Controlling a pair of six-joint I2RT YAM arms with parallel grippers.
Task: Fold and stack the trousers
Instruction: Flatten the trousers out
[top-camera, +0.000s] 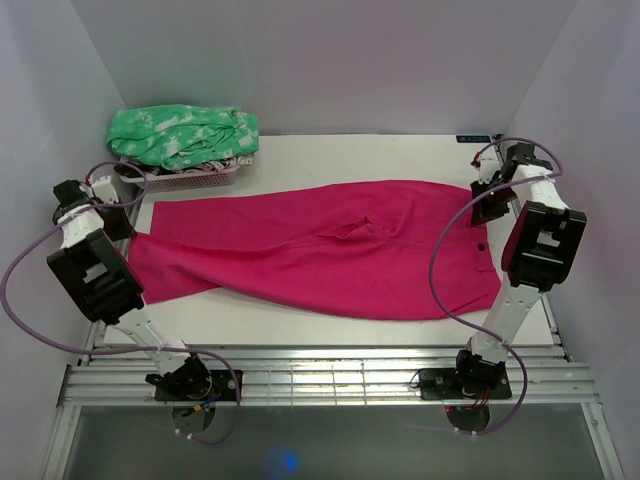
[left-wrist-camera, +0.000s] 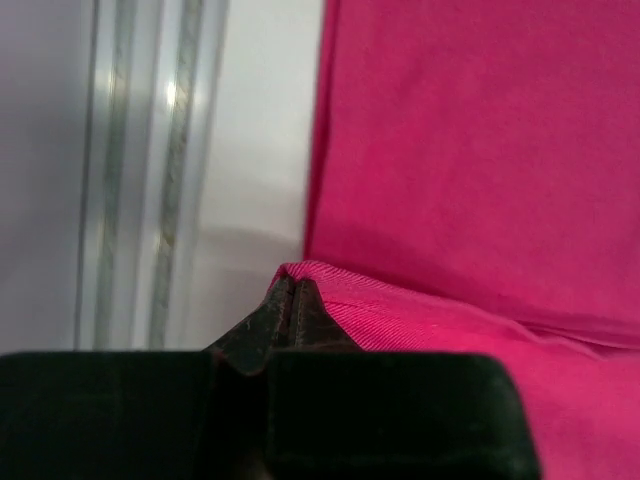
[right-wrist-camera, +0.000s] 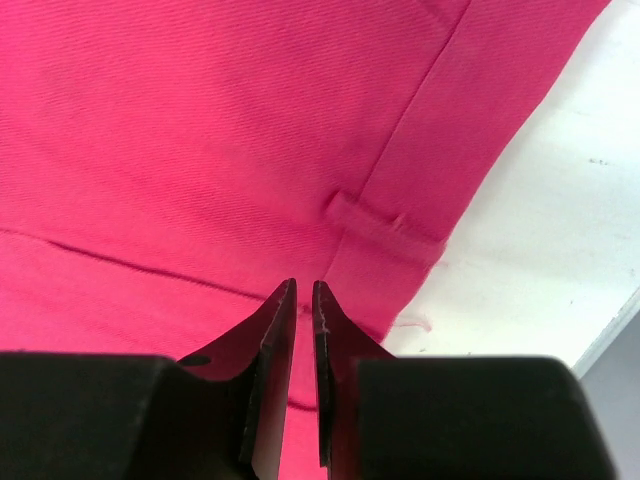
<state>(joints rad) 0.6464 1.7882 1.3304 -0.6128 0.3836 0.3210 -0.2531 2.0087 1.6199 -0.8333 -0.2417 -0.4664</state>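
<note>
Left claw (left-wrist-camera: 292, 292) pinches a hem of the trousers (left-wrist-camera: 480, 150); right claw (right-wrist-camera: 305, 290) hovers over their waistband.

Left end effector (left-wrist-camera: 290, 300) pinched shut; right end effector (right-wrist-camera: 305, 290) nearly closed

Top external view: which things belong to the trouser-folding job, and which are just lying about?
Part of the job:
- the trousers, spread flat across the table
- left gripper, shut on a leg end
- right gripper, at the waistband, grip unclear

Lying about:
- green-and-white garment, heaped at the far left
- basket under that garment
</note>
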